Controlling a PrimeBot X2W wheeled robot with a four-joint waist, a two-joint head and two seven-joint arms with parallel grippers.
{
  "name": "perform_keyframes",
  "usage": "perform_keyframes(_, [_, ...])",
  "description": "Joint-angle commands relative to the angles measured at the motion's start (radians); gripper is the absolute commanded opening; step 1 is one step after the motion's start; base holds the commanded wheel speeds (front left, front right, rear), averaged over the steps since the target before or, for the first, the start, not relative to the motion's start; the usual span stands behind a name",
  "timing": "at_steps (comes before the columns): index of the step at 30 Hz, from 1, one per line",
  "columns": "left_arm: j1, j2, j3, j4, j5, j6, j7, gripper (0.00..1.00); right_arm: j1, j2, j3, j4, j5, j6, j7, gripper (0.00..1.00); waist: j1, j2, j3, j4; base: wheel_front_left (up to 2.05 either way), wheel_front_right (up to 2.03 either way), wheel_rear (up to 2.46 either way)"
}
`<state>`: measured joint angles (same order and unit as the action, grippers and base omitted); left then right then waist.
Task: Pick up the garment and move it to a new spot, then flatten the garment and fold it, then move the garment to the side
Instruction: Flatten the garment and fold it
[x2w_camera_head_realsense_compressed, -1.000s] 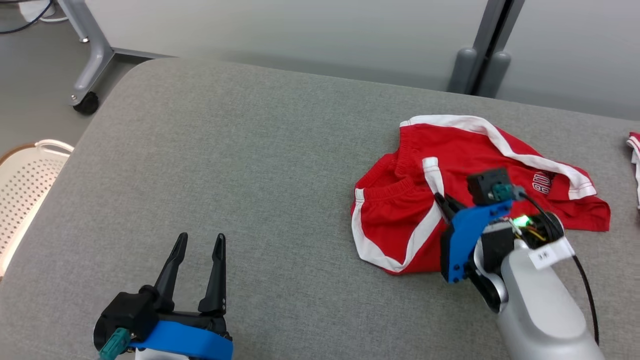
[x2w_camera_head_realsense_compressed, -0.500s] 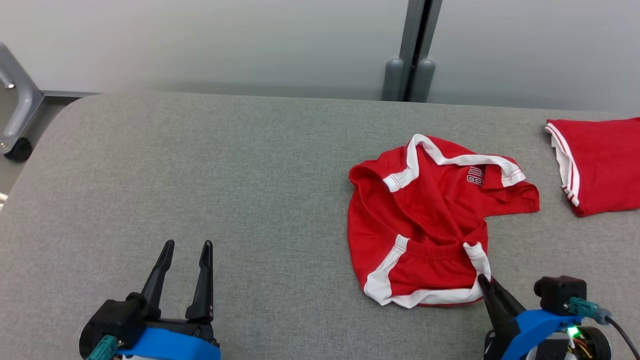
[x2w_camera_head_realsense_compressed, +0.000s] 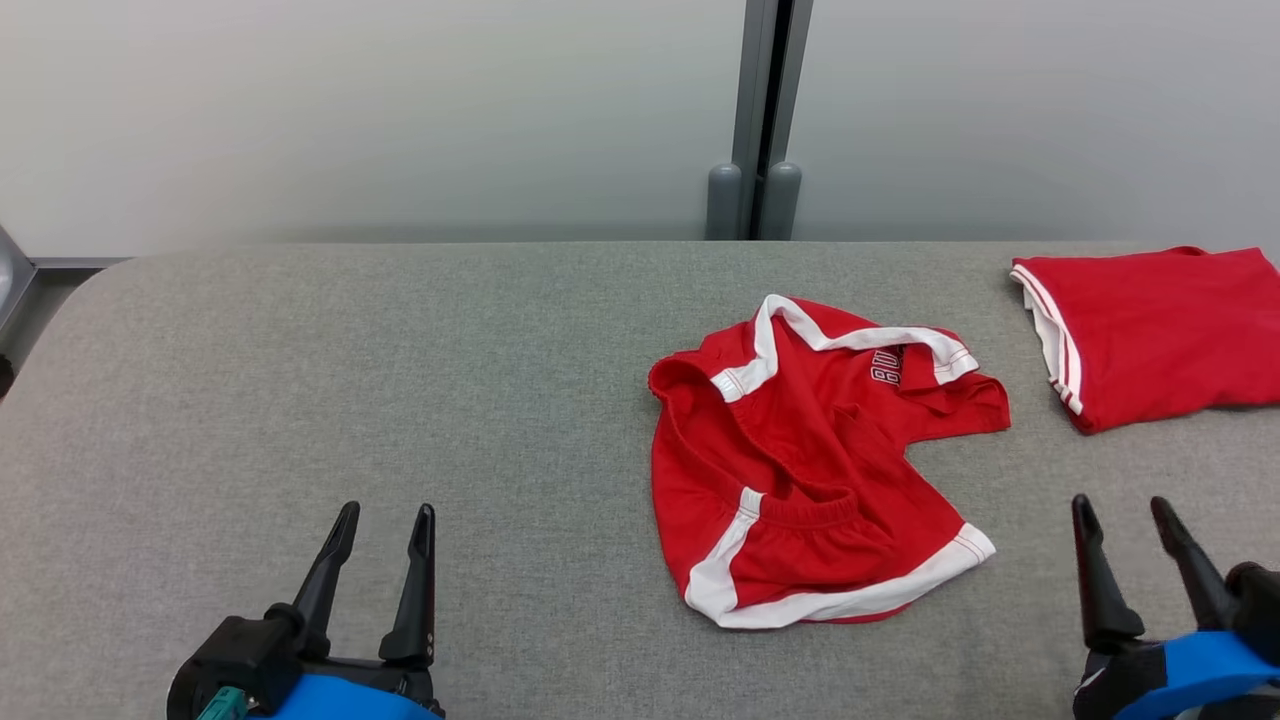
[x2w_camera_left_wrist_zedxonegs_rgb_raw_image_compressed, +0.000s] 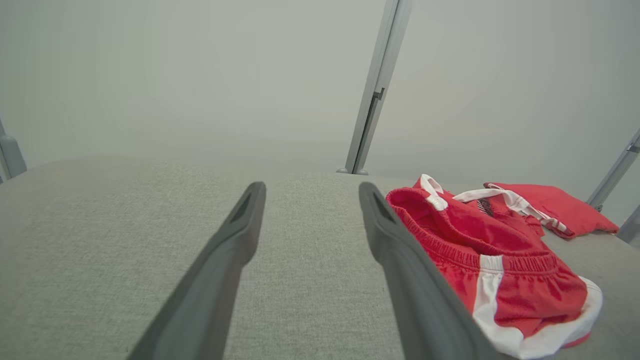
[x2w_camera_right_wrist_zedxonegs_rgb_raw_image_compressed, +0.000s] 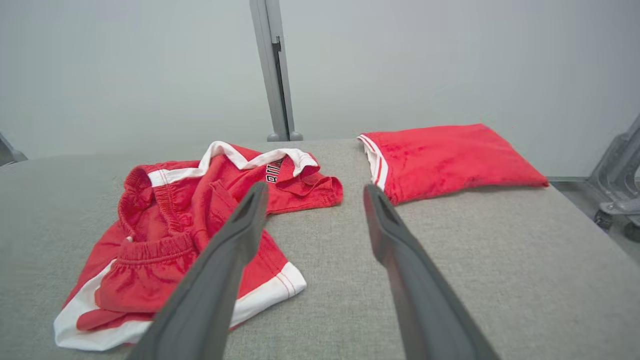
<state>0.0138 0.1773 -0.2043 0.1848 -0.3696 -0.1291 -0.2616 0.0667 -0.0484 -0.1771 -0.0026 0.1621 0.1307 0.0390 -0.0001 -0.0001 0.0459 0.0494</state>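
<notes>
While both grippers hover low with their jaws spread and nothing in them, the left gripper (x2w_camera_head_realsense_compressed: 385, 512) is at 7 o'clock and the right gripper (x2w_camera_head_realsense_compressed: 1120, 503) at 5 o'clock. The shorts (x2w_camera_head_realsense_compressed: 800, 470) lie crumpled on the table (x2w_camera_head_realsense_compressed: 400, 350), at 10 o'clock from the right gripper, not touching it. Farther, at 12 o'clock, lies a folded garment (x2w_camera_head_realsense_compressed: 1150, 335). I judge flattening is the step now: each gripper must pinch one edge and pull outward.

garment (x2w_camera_head_realsense_compressed: 800, 470): red, white trim | table (x2w_camera_head_realsense_compressed: 400, 380): grey | folded garment (x2w_camera_head_realsense_compressed: 1160, 330): red
</notes>
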Motion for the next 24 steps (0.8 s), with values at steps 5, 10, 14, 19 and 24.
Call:
perform_keyframes(5, [0.014, 0.004, -0.007, 0.008, -0.002, -0.001, -0.004, 1.0, 0.024, -0.003, -0.019, -0.025, -0.085, 0.0, -0.099, 1.0, 0.0001, 0.0001, -0.019, -0.016, 0.0, 0.0, 0.0])
perform_keyframes(10, [0.012, 0.014, -0.043, 0.028, 0.004, -0.001, -0.002, 1.0, 0.036, -0.003, 0.008, 0.001, -0.097, 0.0, -0.112, 1.0, 0.0001, 0.0001, -0.037, -0.031, 0.0, 0.0, 0.0])
perform_keyframes(14, [-0.048, 0.005, -0.122, 0.036, 0.004, -0.001, 0.026, 1.0, 0.029, -0.004, 0.035, 0.011, -0.088, 0.0, -0.103, 1.0, 0.0001, 0.0001, -0.037, -0.042, 0.0, 0.0, 0.0])
perform_keyframes(19, [-0.171, -0.021, -0.286, 0.079, -0.012, -0.001, 0.139, 1.0, 0.014, -0.003, 0.094, 0.01, -0.086, 0.0, -0.109, 1.0, 0.0001, 0.0001, -0.012, -0.053, 0.0, 0.0, 0.0])
perform_keyframes(24, [-0.353, -0.041, -0.495, 0.167, -0.06, -0.001, 0.267, 1.0, -0.013, -0.004, 0.149, 0.018, -0.081, 0.0, -0.11, 1.0, 0.0001, 0.0001, 0.03, -0.075, 0.0, 0.0, 0.0])
